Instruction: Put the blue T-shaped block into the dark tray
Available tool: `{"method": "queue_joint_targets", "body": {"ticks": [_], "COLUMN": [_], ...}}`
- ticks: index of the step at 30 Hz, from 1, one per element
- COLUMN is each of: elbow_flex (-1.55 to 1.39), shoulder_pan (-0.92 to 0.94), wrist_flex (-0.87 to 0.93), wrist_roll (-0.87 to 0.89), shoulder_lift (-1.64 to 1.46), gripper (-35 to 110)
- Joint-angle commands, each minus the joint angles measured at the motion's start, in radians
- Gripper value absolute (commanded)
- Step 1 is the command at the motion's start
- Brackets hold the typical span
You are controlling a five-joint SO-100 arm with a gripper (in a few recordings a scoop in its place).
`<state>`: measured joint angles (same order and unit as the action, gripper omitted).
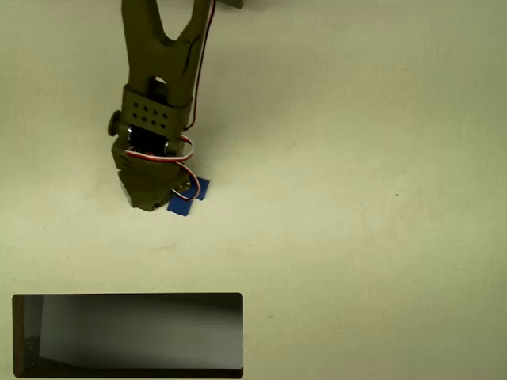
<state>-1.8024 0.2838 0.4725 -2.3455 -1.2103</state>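
Overhead view showed my olive-green arm reaching down from the top edge, with its end effector (170, 199) directly above the small flat bright-blue T-shaped block (188, 200) on the pale table (356, 198). Part of the block was hidden under the end effector, so I could not tell whether the fingers were spread or pressed on it. The large shallow dark tray with the thin black rim (127, 296) lay well apart, at the bottom left of the picture. I judged that the step in hand was the grasp of the block. The next move called for a firm grip, a lift, then travel toward the tray. I could read no brand, label or writing.
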Motion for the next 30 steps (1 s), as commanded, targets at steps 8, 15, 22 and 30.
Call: {"method": "queue_joint_targets", "body": {"ticks": [8,15,22,30], "elbow_flex": [0.583,-0.075,-0.086,0.282], "shoulder_pan": [0.198,-0.103,-0.193,-0.196], "wrist_flex": [1.134,1.06,0.782,0.735], "wrist_roll": [-0.066,0.092,0.115,0.202], "shoulder_lift": [-0.241,-0.56,-0.291,0.021], "gripper": [0,0,0,0]}}
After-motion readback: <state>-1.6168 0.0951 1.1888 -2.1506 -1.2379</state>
